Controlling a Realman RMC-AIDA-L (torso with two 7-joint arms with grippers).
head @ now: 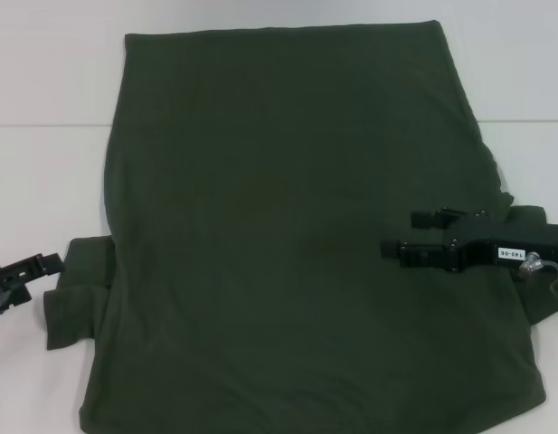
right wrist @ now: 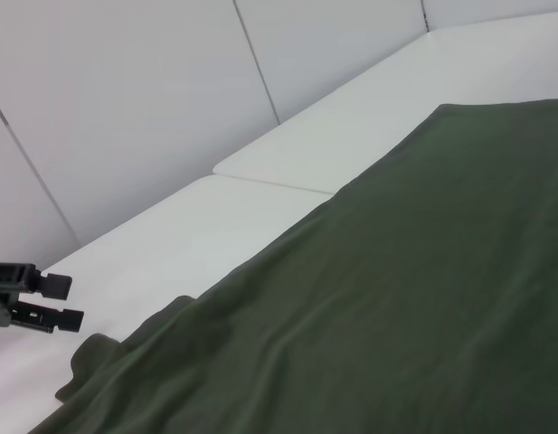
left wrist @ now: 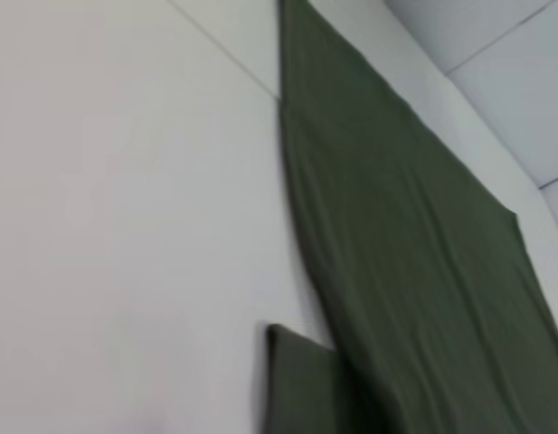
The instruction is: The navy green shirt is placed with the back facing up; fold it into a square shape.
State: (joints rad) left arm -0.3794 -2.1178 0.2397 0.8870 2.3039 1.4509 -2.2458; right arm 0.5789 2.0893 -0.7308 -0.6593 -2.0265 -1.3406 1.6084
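Navy green shirt (head: 288,235) spread flat on white table (head: 43,181), plain side up, near hem cut off. Left sleeve sticks out. Right gripper (head: 421,237) above right side, fingers apart, empty. Left gripper (head: 34,271) beside left sleeve, open.

The navy green shirt (head: 288,235) lies spread flat on the white surface (head: 43,181), plain dark olive side up, no lettering showing; its straight edge is at the far end, the body widening toward the near end; a short sleeve sticks out on the left side near the bottom; soft wrinkles bunch along the right edge.
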